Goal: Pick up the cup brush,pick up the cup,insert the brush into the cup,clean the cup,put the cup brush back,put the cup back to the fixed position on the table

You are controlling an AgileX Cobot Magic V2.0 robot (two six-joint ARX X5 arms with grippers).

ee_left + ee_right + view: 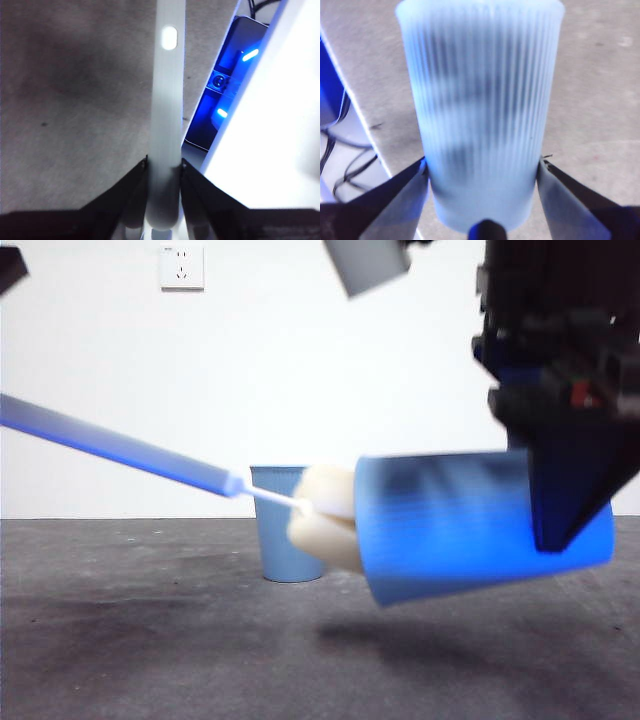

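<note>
two end effectors are at work, both loaded. the right end effector (482,170) has its jaws spread wide and clamped on the ribbed wall of the cup (480,525), near the base, and holds it lying roughly on its side above the surface (150,640), mouth turned toward the brush. the left end effector (164,167) has its jaws drawn nearly together on the slim handle of the cup brush (140,455), gripped far from the sponge, so the long shaft runs out ahead of it.

step in hand, as i read it: withdrawal. the sponge head (325,515) sits right at the cup's mouth; whether it has passed the rim i cannot tell, since the front view is motion-blurred there.

to do it well: keep the shaft in line with the cup's axis, so the sponge comes out straight and does not catch the rim. the sponge looks about as wide as the opening, so expect drag; the right grip near the base should be firm enough that the pull does not slide the cup forward between the jaws. the long reach from grip to sponge means small wrist tilts will swing the head a lot.

around: a second blue cup (285,530) stands upright on the surface beyond the sponge, well behind the held cup's mouth. a wall socket (182,267) is on the far wall. a blue-lit device (225,90) lies past the surface edge beside the left end effector. nothing stands between brush and cup.
</note>
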